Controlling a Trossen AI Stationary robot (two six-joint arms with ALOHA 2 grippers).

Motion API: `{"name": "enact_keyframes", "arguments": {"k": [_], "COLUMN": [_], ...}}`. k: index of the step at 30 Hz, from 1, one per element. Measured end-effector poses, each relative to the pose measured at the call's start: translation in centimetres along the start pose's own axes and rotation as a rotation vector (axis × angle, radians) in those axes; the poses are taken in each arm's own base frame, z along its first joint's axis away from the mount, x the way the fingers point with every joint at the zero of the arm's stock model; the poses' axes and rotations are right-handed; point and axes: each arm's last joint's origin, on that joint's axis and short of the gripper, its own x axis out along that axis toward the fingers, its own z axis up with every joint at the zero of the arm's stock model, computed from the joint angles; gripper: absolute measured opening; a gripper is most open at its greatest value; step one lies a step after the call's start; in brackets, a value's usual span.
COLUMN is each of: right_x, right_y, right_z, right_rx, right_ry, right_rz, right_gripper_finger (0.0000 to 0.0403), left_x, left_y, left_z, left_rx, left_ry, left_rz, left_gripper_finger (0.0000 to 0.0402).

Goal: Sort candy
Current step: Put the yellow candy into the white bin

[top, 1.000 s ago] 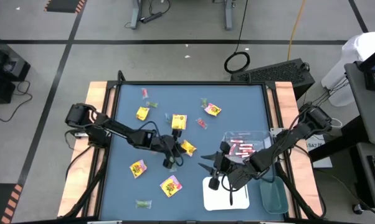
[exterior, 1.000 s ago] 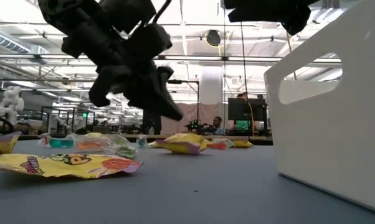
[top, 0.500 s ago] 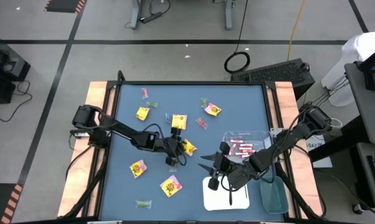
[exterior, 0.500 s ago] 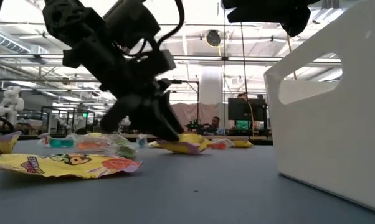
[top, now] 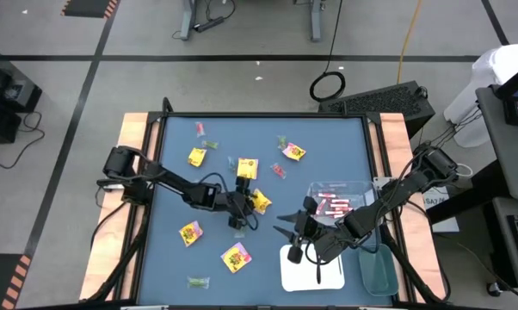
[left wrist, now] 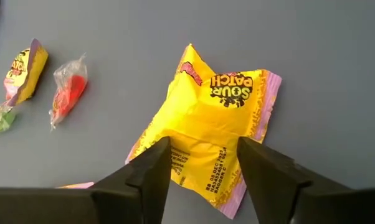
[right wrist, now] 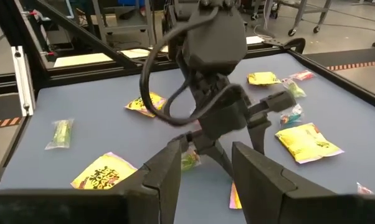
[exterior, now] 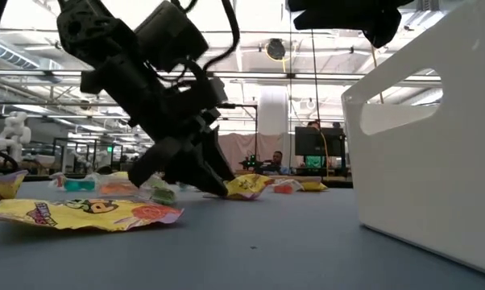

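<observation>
the left gripper [left wrist: 200, 163] is seen spread apart over a yellow sour patch packet [left wrist: 215, 127] lying mid-table, nothing grasped. the right gripper [top: 286, 231] is held parted and empty beside the white tray [top: 329, 274].

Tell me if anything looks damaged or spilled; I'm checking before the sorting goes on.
Nothing looks damaged. The candy lies loose over the table, as unsorted sweets would. The yellow packet between the left tool's open fingers is crumpled but whole.
</observation>
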Motion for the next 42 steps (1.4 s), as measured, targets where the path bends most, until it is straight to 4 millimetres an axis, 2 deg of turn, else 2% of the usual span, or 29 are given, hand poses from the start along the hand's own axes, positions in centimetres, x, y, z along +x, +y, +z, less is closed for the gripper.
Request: {"name": "enact_keyframes", "arguments": {"k": [7, 11, 18, 26, 31, 35, 42], "right_x": [0.0, 0.0, 0.0, 0.0, 0.0, 0.0, 0.0], "right_y": [0.0, 0.0, 0.1, 0.0, 0.0, 0.0, 0.0], "right_z": [0.0, 0.0, 0.0, 0.0, 0.0, 0.0, 0.0], "right_rx": [-0.003, -0.004, 0.012, 0.0, 0.001, 0.003, -0.002], "right_ry": [0.01, 0.01, 0.009, 0.01, 0.01, 0.01, 0.012], "right_rz": [0.018, 0.018, 0.019, 0.016, 0.016, 0.017, 0.016], "right_gripper_finger": [0.0132, 0.0132, 0.0132, 0.0132, 0.0132, 0.0132, 0.0132], "left_x": [-2.3, -2.6, -0.7, 0.6, 1.0, 1.0, 0.3], "left_y": [-0.7, -1.2, -0.3, -0.4, -0.1, -0.1, -0.3], "left_z": [1.9, 1.9, 0.2, -0.3, -0.5, -0.5, -0.1], "left_rx": [0.012, 0.003, -0.098, -0.094, -0.092, -0.082, -0.048], "left_ry": [-0.092, -0.077, 0.038, 0.005, 0.005, 0.006, -0.008], "left_rz": [-0.02, -0.038, 0.098, 0.003, 0.005, 0.001, -0.004], "left_gripper_finger": [0.0168, 0.0167, 0.0177, 0.0238, 0.0243, 0.0224, 0.015]}}
